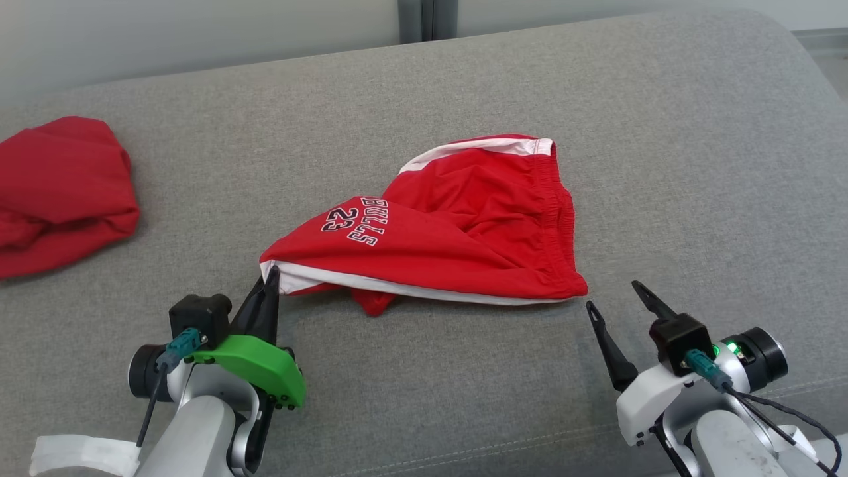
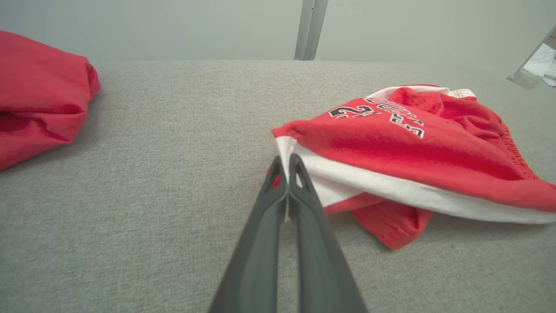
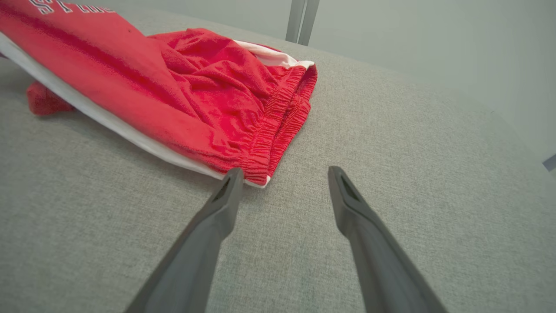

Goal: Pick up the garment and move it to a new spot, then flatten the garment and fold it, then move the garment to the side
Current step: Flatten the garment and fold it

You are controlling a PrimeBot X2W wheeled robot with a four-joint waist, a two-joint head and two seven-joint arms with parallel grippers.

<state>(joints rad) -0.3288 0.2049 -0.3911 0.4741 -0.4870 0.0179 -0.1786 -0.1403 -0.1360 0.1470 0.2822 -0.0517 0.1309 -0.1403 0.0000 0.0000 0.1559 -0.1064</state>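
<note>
The garment (image 1: 457, 225) is a pair of red shorts with white trim and "BULLS 23" lettering, lying crumpled on the grey couch seat (image 1: 464, 397). My left gripper (image 1: 270, 278) is shut on the garment's near-left white-edged corner; in the left wrist view the closed fingertips (image 2: 286, 163) pinch that white hem of the garment (image 2: 417, 148). My right gripper (image 1: 613, 298) stands open just off the garment's near-right waistband corner. In the right wrist view its left fingertip (image 3: 232, 178) sits right at the elastic corner of the garment (image 3: 195, 100), nothing between the fingers.
A second red cloth (image 1: 59, 192) lies bunched at the far left of the seat, also in the left wrist view (image 2: 39, 91). The couch's backrest edge runs along the top, with a pale wall and a grey post (image 1: 427, 20) behind.
</note>
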